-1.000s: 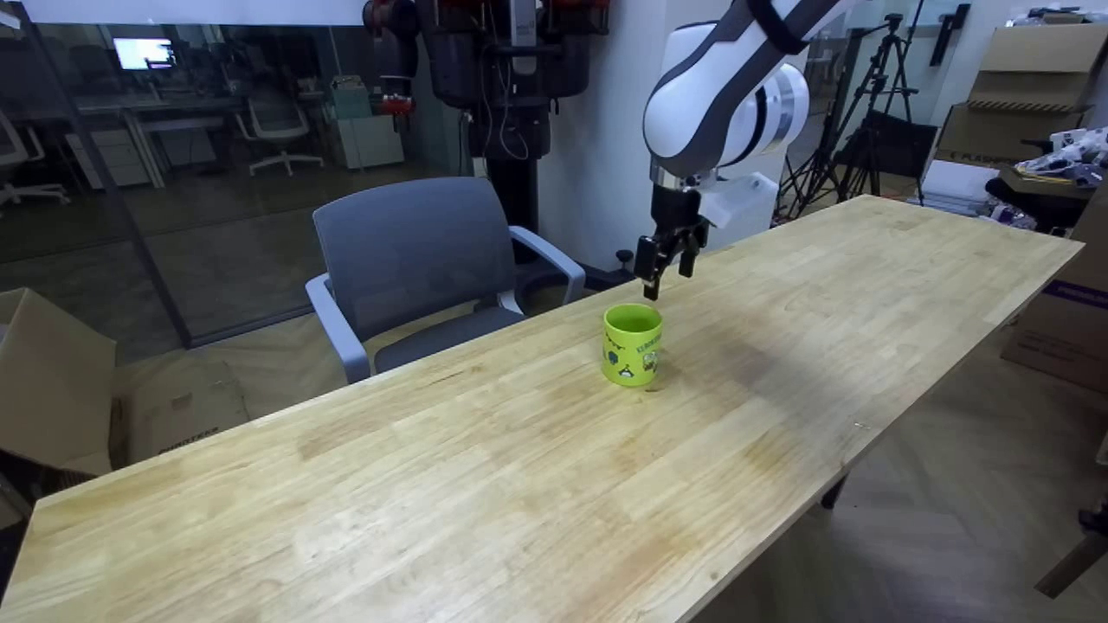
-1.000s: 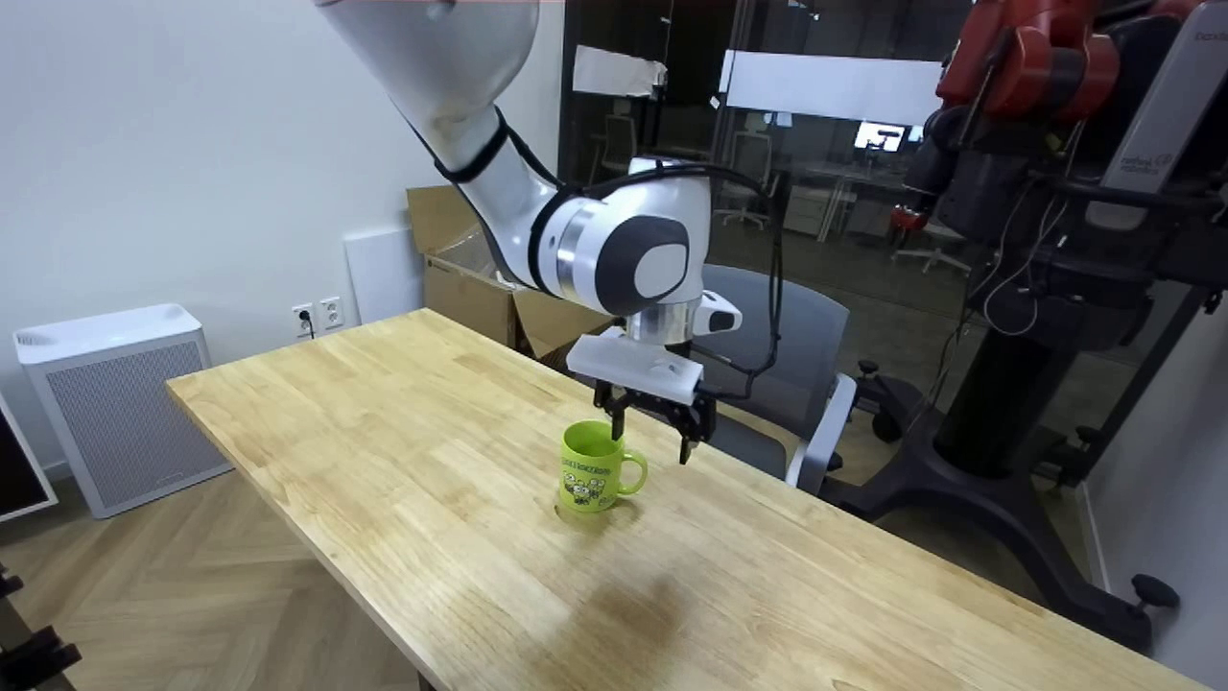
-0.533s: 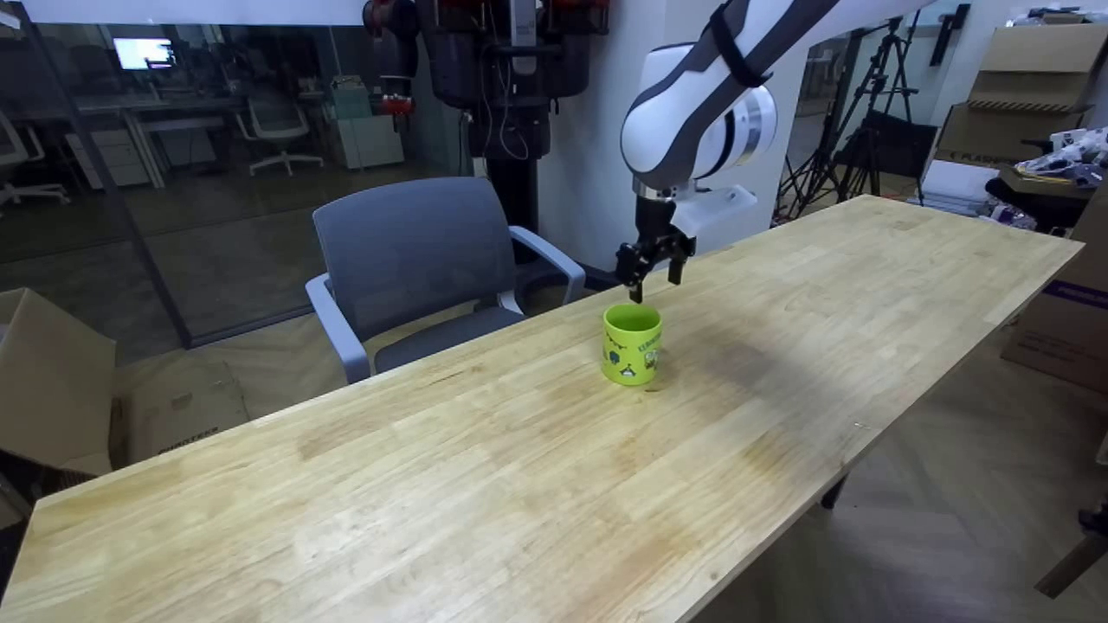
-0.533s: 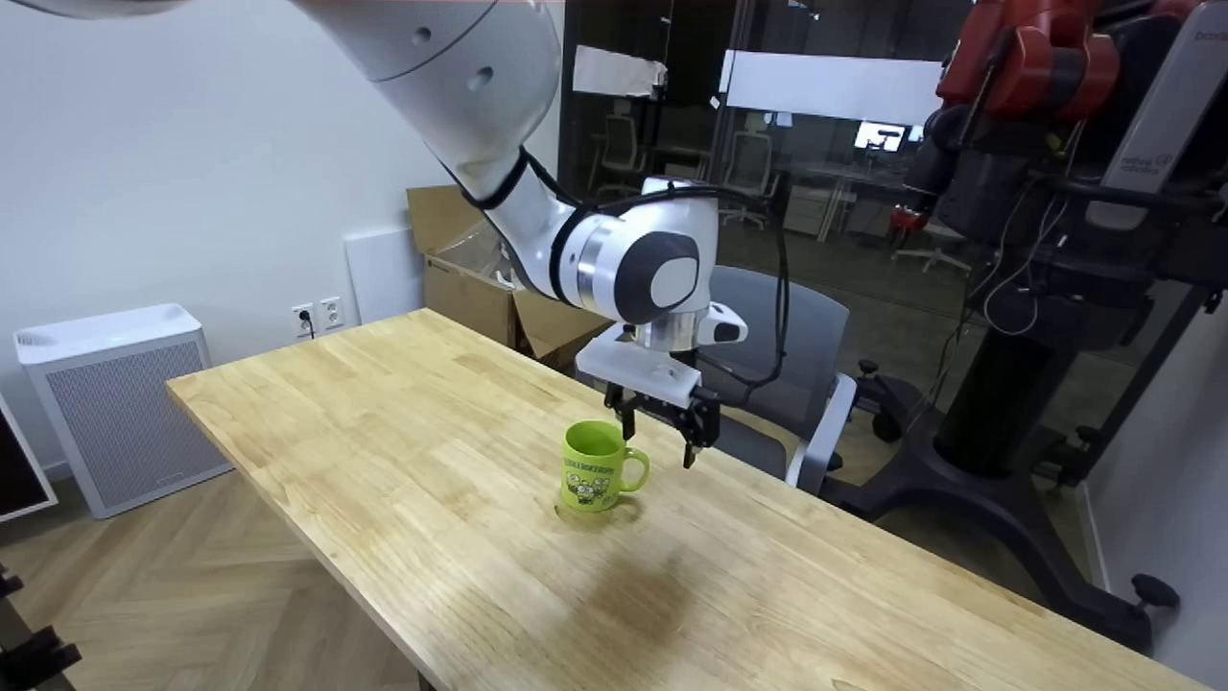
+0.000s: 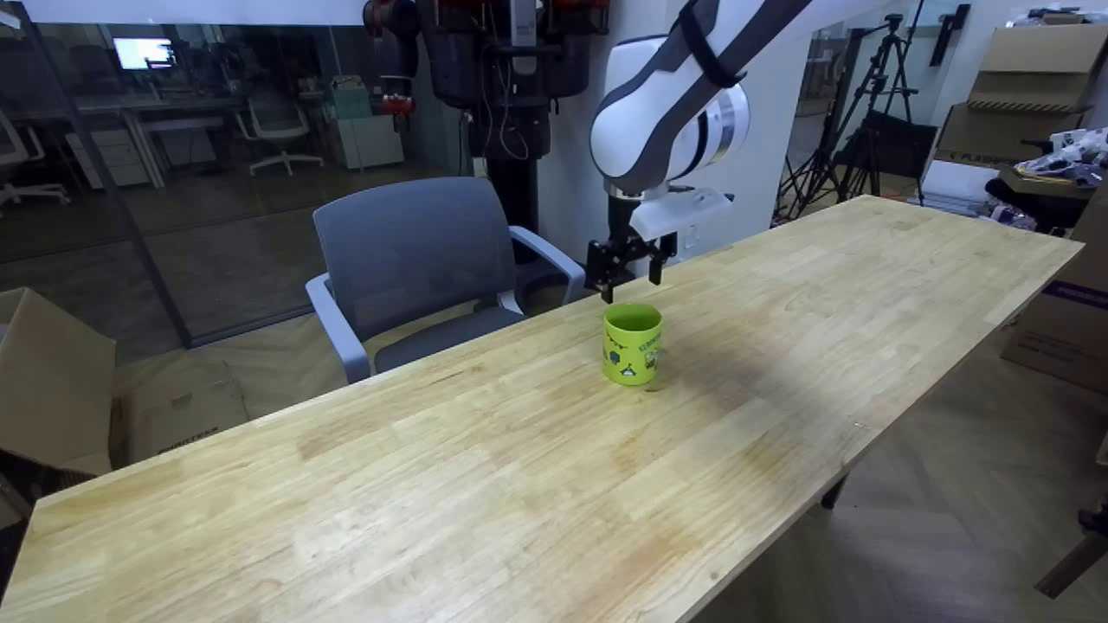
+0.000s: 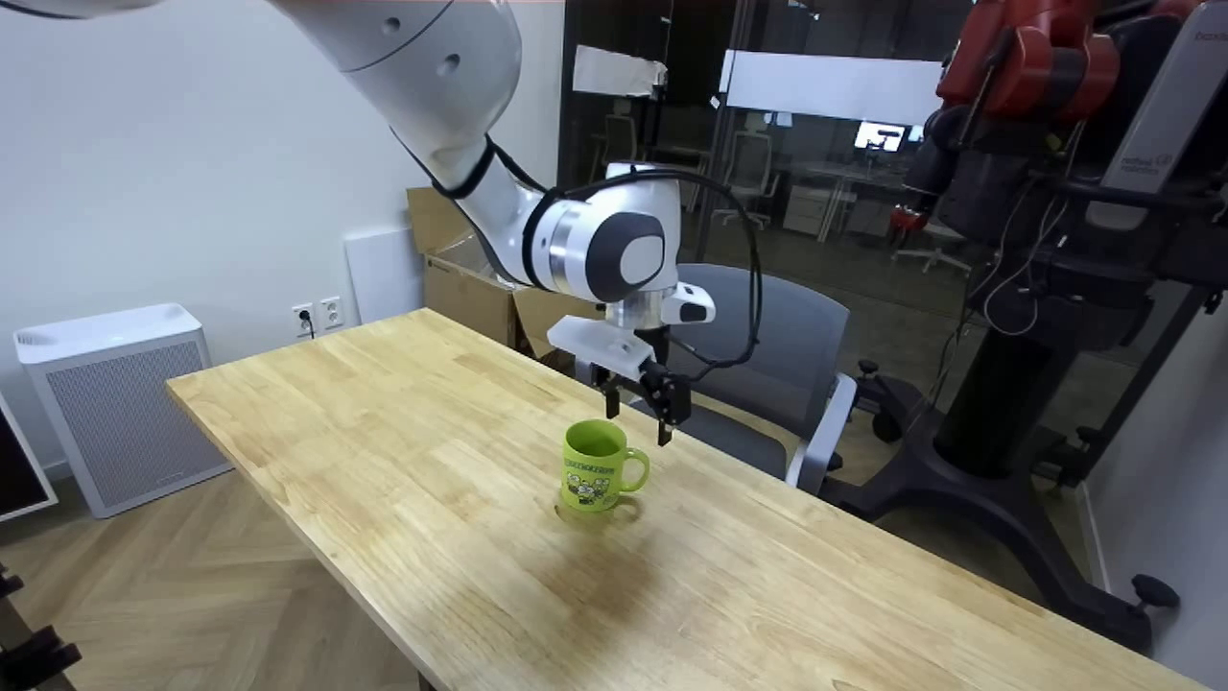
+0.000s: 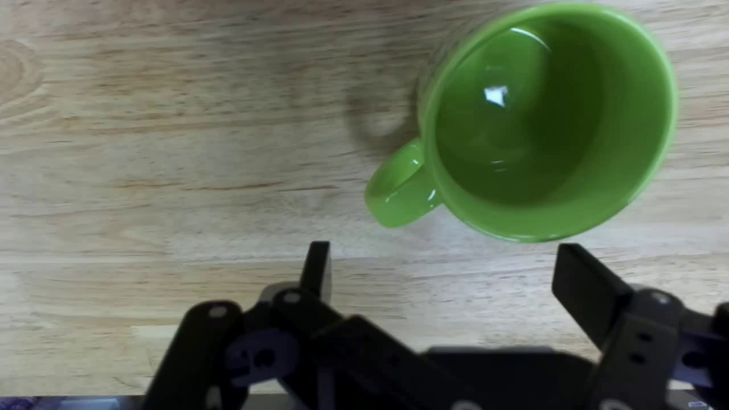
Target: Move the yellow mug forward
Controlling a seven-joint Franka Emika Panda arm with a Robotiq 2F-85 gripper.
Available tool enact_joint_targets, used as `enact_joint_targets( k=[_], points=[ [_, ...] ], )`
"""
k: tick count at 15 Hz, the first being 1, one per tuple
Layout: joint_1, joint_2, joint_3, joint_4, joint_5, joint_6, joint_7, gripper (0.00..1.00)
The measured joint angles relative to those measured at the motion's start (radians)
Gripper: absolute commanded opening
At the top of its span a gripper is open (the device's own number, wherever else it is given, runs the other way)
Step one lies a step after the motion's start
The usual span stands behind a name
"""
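The yellow mug (image 5: 632, 348) is a lime-green cylinder with printed figures. It stands upright on the long wooden table (image 5: 433, 484) and also shows in an exterior view (image 6: 589, 470), its handle on the right there. In the wrist view the mug (image 7: 547, 119) is at the upper right, seen from above, with its handle at its lower left. My gripper (image 5: 632, 291) is black, open and empty. It hangs above the table on the chair side of the mug, higher than the rim, and touches nothing. In the wrist view my fingers (image 7: 444, 247) are spread just below the mug's rim.
A grey chair (image 5: 424, 260) stands at the table's long edge, behind my gripper in one exterior view and to the left of it in the other. A dark robot (image 6: 1036, 240) with red parts stands beyond it. An open cardboard box (image 6: 470, 288) and a white air purifier (image 6: 125, 403) stand near the table's end.
My gripper has moved left in both exterior views and turned slightly, over toward the chair side of the mug. It has stayed open. The mug has not moved.
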Motion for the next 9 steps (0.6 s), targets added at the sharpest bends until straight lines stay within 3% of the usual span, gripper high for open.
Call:
enact_joint_targets(
  k=[9],
  points=[
    [0.053, -0.066, -0.053, -0.131, 0.018, 0.061, 0.222, 1.0]
  ],
)
